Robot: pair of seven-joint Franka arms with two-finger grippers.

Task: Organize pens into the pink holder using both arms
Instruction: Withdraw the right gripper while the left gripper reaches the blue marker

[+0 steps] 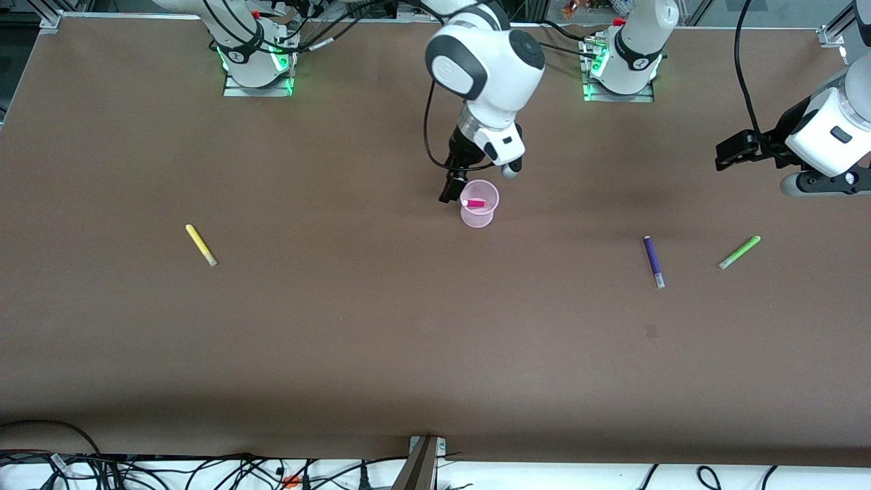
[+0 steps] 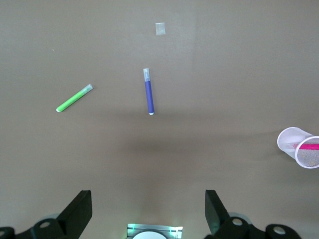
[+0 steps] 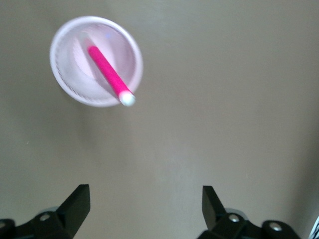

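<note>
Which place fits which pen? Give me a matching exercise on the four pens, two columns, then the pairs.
Things:
1. magenta pen
2. yellow pen
3. purple pen
4. light green pen

Places:
A. flat on the table, closest to the left arm's end
B. flat on the table toward the right arm's end
C. leaning inside the pink holder
D. flat on the table between the holder and the light green pen

Pairs: 1-C, 2-B, 3-D, 4-A

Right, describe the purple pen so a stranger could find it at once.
Start at the pink holder mid-table and go toward the left arm's end. Two pens lie there; the purple pen is the one closer to the holder, dark beside the light green pen.
</note>
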